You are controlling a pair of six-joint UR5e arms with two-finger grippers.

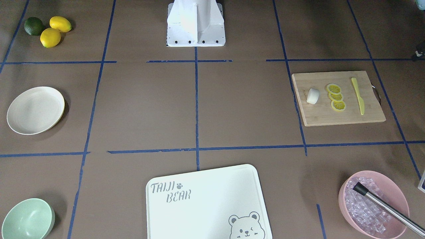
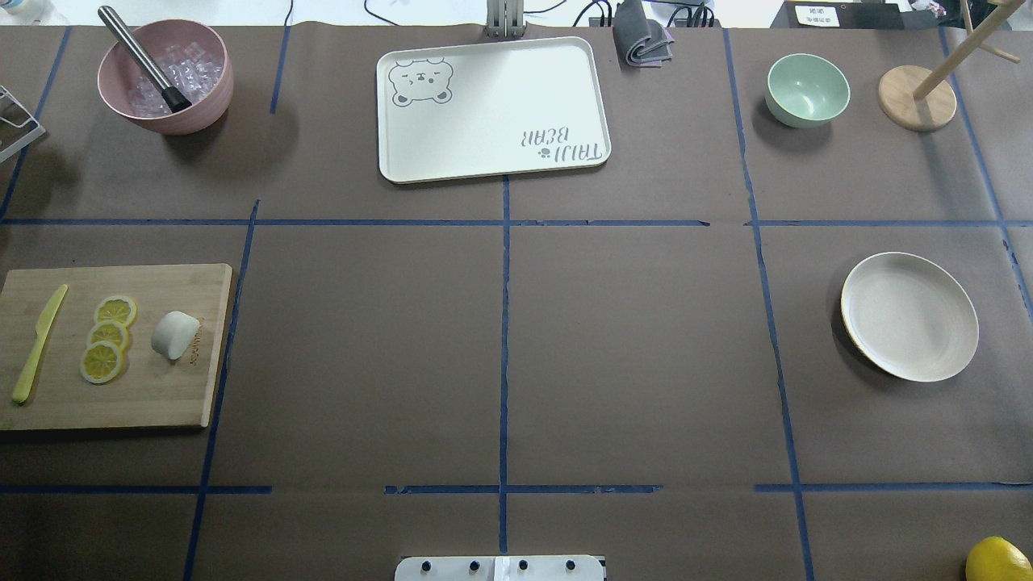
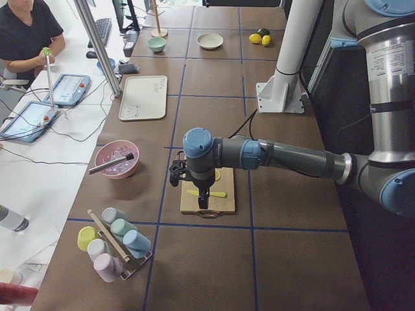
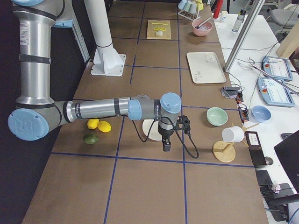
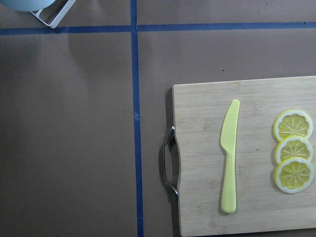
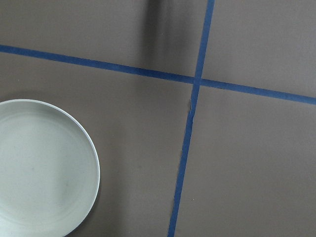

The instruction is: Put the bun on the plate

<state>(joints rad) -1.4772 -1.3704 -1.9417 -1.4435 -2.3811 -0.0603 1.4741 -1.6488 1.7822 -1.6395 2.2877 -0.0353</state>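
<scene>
Left arm extends level, left gripper (image 3: 203,199) pointing straight down over the cutting board (image 2: 161,395). Right arm mirrors it, right gripper (image 4: 166,144) down near the plate (image 2: 909,315). Jaw state of either: cannot tell. The bun (image 2: 175,335) lies on the board beside the lemon slices (image 2: 107,336), well apart from the plate
</scene>
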